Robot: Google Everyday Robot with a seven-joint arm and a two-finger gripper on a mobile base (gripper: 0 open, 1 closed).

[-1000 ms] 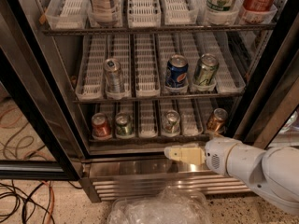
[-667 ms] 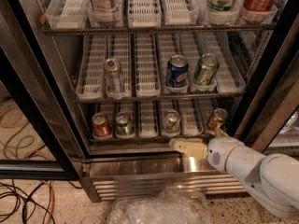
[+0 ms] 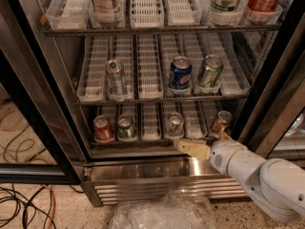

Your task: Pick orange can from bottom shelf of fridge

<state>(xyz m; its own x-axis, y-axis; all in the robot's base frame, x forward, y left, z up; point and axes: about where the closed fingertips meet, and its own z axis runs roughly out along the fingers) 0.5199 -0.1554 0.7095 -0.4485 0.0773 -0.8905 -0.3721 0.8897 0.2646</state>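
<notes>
While the small copper-orange metal can with a silver top point(image 3: 221, 123) stands upright at the front right corner of the table point(image 3: 150, 124), the lowest, dim wire rack with white slotted plastic lanes inside the tall black-framed glass-door fridge point(image 3: 143, 171), the robot's cream-coloured claw point(image 3: 183, 146) hangs lower down, just outside the table's front edge and over the steel base grille. The claw is spread, not pressed together.

What matters is the offset. The can lies up and to the right of the claw's tip, close above the white wrist. Its long axis runs vertical, whereas the claw's long axis lies roughly level and points forward and left, in toward the shelf. I'd judge the claw must rise and shift right before it can take the can. The red can point(image 3: 102, 128) and green can point(image 3: 126, 128) sit side by side, near the front left corner.
</notes>
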